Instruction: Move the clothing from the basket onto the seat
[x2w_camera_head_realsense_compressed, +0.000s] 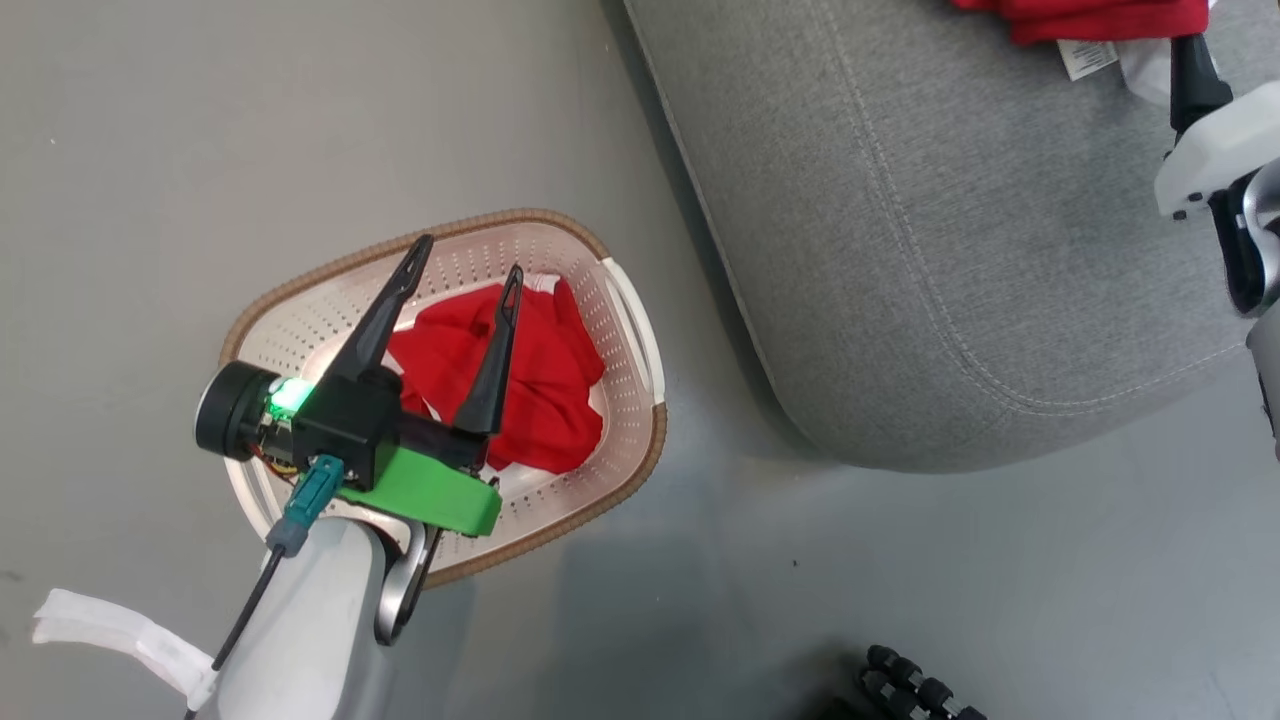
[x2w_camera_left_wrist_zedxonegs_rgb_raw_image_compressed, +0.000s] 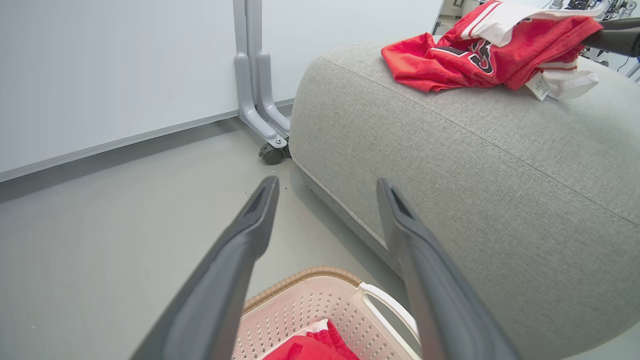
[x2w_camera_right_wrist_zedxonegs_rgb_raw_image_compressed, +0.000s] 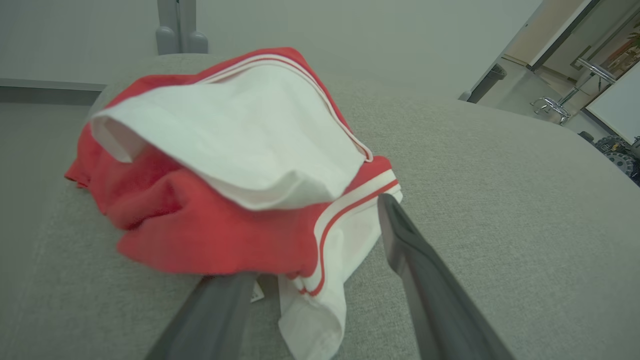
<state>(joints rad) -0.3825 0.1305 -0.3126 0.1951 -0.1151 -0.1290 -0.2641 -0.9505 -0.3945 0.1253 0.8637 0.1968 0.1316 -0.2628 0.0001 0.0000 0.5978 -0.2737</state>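
Right gripper (x2w_camera_right_wrist_zedxonegs_rgb_raw_image_compressed: 310, 240): its two dark fingers are spread wide on the large grey fabric-upholstered seat (x2w_camera_head_realsense_compressed: 900, 250). Nothing is pinched between them, though one finger is covered by a fold of cloth.
Bright red sports jersey with white stripe trim (x2w_camera_left_wrist_zedxonegs_rgb_raw_image_compressed: 465, 55): it is bunched on top of the seat with its white lining turned up and a paper tag hanging out.
Left gripper (x2w_camera_head_realsense_compressed: 470, 255): it is held fully open and empty above the cream-white perforated plastic basket with a brown woven-look rim (x2w_camera_head_realsense_compressed: 300, 325).
Crumpled red cloth (x2w_camera_head_realsense_compressed: 510, 390): it is left in the bottom of the basket, directly beneath the left fingers (so the task is judged only part done).
Step in hand: the right fingers are to be drawn clear of the jersey.
How it is done well: the fingers are best withdrawn straight back along their own line, slowly, so that the fold is slid off rather than dragged toward the seat's edge.
Risk: the loose white hem could be snagged and pulled off the cushion.
Afterwards: the cloth in the basket is best taken at its highest fold, with the fingers kept off the perforated wall.
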